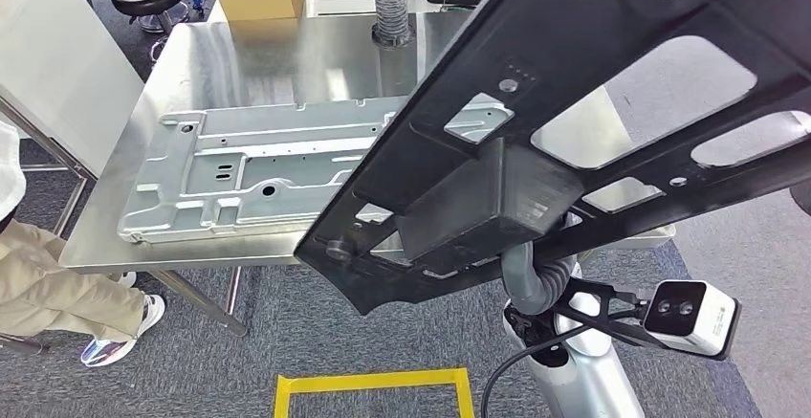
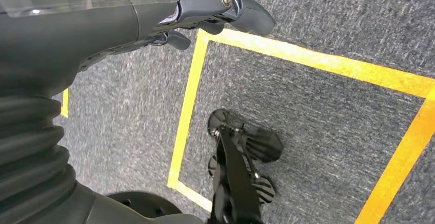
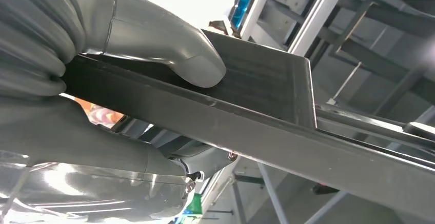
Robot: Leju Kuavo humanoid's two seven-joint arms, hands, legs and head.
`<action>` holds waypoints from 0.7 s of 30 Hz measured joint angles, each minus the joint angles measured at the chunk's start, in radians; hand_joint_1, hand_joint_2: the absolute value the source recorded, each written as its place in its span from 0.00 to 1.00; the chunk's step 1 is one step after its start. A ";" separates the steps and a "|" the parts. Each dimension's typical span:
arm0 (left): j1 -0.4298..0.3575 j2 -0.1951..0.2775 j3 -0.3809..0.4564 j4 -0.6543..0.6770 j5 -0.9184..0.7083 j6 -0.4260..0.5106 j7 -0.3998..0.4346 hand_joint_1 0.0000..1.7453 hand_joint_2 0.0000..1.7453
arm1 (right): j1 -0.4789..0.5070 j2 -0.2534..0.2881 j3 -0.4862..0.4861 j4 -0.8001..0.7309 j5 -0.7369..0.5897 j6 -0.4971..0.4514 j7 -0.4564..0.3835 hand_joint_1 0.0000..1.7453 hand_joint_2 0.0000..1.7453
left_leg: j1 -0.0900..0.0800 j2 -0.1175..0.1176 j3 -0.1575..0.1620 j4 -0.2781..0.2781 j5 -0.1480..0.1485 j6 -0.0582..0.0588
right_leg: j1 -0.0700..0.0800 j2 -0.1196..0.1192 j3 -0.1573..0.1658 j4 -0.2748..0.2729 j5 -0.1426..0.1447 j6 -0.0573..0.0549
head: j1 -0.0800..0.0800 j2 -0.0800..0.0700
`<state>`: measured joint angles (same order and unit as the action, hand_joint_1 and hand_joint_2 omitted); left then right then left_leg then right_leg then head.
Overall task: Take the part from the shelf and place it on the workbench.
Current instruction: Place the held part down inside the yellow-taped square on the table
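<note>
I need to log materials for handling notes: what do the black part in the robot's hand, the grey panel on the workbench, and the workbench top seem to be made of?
Black part: probably moulded plastic or coated metal, matte, with cut-outs.
Grey panel: looks like stamped sheet metal, dull grey, with pressed ribs and holes.
Workbench: likely stainless steel, brushed and reflective.

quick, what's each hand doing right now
Left hand: holds nothing, hanging over the floor; fingers partly hidden, open or shut cannot be told.
Right hand: grips the black part.

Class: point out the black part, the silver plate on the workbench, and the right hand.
black part point(image 1: 612, 102), head view, upper beam.
silver plate point(image 1: 249, 165), head view, flat middle.
right hand point(image 3: 154, 44), right wrist view, thumb.
</note>
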<state>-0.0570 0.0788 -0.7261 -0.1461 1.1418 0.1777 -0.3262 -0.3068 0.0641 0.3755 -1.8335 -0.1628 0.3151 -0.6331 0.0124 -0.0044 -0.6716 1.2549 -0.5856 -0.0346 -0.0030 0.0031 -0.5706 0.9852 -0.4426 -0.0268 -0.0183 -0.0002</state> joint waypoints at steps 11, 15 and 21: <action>0.000 0.004 -0.002 0.000 0.006 0.002 0.002 0.00 1.00 | -0.024 -0.001 0.002 0.012 0.003 -0.036 0.032 1.00 1.00 | -0.001 -0.002 0.077 -0.251 0.152 0.039 | 0.005 0.004 0.036 0.027 -0.065 0.039 | 0.003 0.000; -0.002 0.004 -0.006 0.000 0.010 0.002 0.001 0.00 1.00 | -0.033 -0.005 0.002 0.020 0.002 -0.051 0.032 1.00 1.00 | 0.001 0.000 0.097 -0.257 0.137 0.054 | -0.003 0.002 -0.100 0.267 -0.152 0.056 | 0.009 0.000; -0.001 0.003 -0.009 0.000 0.013 0.002 0.001 0.00 1.00 | -0.035 -0.011 0.003 0.029 0.005 -0.054 0.034 1.00 1.00 | -0.002 -0.005 0.152 -0.256 0.093 0.041 | -0.001 0.001 -0.074 0.082 0.025 0.040 | 0.009 0.000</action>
<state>-0.0579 0.0817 -0.7352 -0.1461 1.1543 0.1800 -0.3252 -0.3423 0.0532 0.3782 -1.8044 -0.1579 0.2611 -0.5986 0.0104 -0.0093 -0.5199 0.9987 -0.4925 0.0068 -0.0043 0.0039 -0.6443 1.0672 -0.4178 0.0131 -0.0089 -0.0001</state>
